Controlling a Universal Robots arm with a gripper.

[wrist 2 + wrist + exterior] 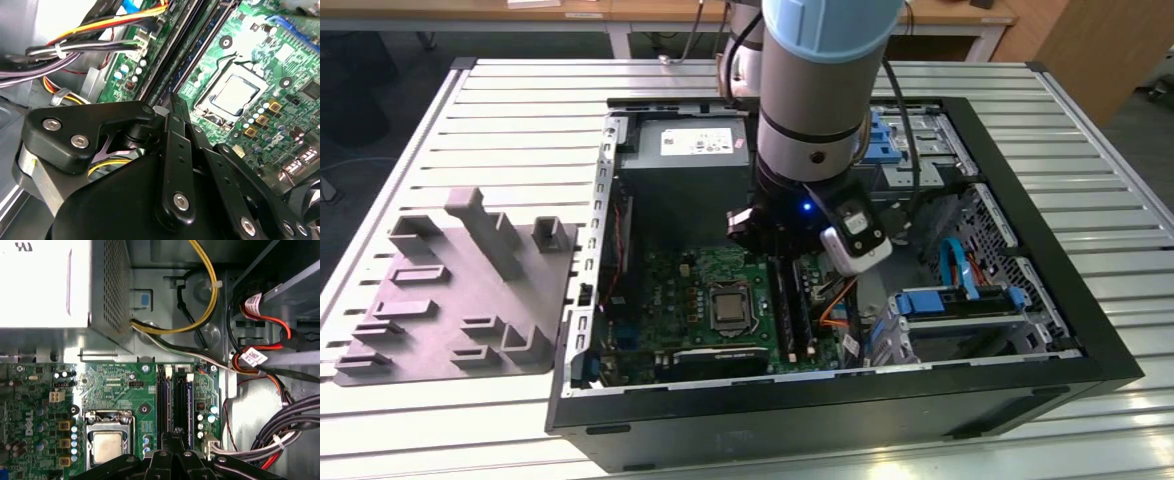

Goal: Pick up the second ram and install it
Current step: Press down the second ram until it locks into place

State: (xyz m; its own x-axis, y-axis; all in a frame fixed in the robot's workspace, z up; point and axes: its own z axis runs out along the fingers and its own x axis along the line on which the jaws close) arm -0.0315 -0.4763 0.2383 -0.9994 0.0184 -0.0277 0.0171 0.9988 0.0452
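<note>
Table (480,120): everything is being carried on a slatted metal top.
Computer case (854,410): an open black tower is being shown lying on its side, its interior facing up.
Arm (821,80): the case is being entered from above by a silver and light-blue arm.
Tray (454,300): a gray moulded tray is being shown just beside the case, toward the exterior view's left.
Power supply (687,160): one corner of the case is being occupied by a gray box.
Motherboard (680,290): a green board is being shown flat on the case floor.
Gripper (177,432): the black fingers are being held drawn together above the memory slots. Nothing is being seen between them.
Processor socket (107,445): a square metal plate is being shown near the slots.
Second ram (189,405): a dark blue stick is being held on edge in the slot row, just by the gripper tip.
</note>
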